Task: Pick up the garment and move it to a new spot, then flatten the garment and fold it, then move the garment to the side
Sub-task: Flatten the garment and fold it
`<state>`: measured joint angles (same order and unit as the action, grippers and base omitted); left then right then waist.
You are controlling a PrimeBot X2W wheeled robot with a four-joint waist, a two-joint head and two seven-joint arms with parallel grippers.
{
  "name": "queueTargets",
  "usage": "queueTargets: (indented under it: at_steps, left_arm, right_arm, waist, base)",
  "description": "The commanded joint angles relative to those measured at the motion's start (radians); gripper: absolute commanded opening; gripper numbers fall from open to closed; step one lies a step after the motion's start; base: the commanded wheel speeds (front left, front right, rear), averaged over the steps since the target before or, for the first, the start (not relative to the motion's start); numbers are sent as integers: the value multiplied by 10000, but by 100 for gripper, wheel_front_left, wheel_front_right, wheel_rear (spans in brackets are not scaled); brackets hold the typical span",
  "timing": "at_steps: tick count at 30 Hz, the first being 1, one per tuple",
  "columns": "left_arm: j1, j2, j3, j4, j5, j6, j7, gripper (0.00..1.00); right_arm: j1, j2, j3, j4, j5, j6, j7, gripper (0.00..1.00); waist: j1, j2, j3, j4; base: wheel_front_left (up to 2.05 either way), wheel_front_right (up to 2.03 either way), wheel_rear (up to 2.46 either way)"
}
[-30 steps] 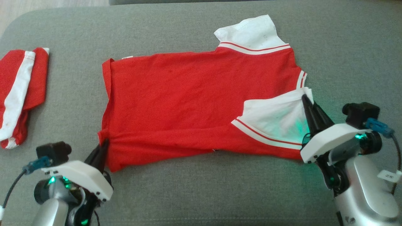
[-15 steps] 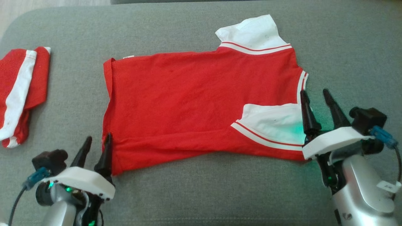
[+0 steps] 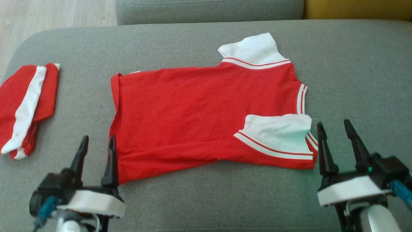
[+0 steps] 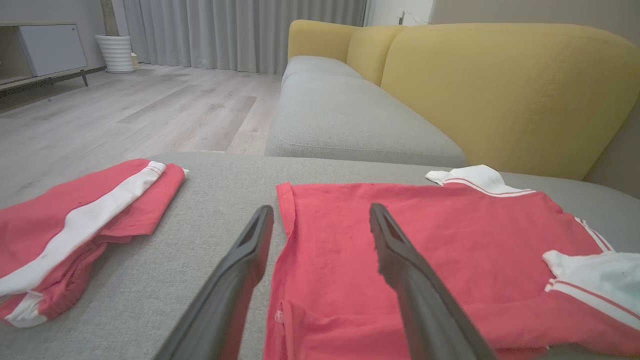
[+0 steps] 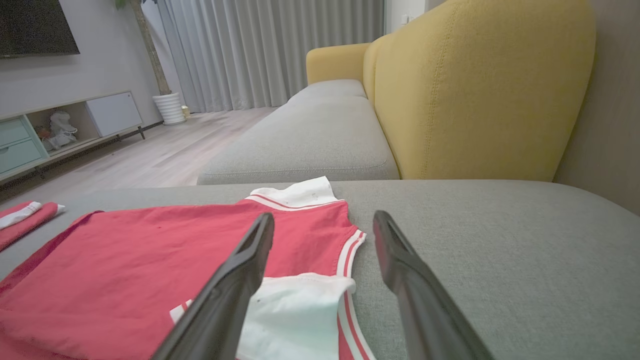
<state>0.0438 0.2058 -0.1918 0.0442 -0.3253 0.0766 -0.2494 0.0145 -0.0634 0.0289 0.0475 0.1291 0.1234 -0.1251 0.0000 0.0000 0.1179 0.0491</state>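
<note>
The red shirt is seen spread on the grey sofa cushion with its near sleeve and near edge turned in, so moving and flattening are judged done and a first fold laid. The left end effector and right end effector are held apart and empty at the shirt's near corners. The far sleeve is not yet folded in; further folds and the sideways move are left.
</note>
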Motion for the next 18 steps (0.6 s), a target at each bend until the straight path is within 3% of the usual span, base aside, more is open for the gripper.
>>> queueTargets:
  at_steps: [1, 7, 18]
  left_arm:
    - [-75, 106, 223, -402, 224, 99, -113, 100]
    - [301, 149, 34, -363, 481, 201, -113, 100]
    - [356, 210, 26, -297, 405, 282, -40, 100]
  right_arm:
    - [88, 47, 207, -699, -54, 73, 121, 100]
    - [947, 118, 157, -1435, 81, 73, 582, 100]
    - [1212, 129, 192, -1683, 361, 73, 843, 100]
  waist:
    - [0, 0, -87, -50]
    - [0, 0, -251, -64]
    - [0, 0, -286, -126]
  base:
    - [0, 0, 0]
    - [0, 0, 0]
    - [0, 0, 0]
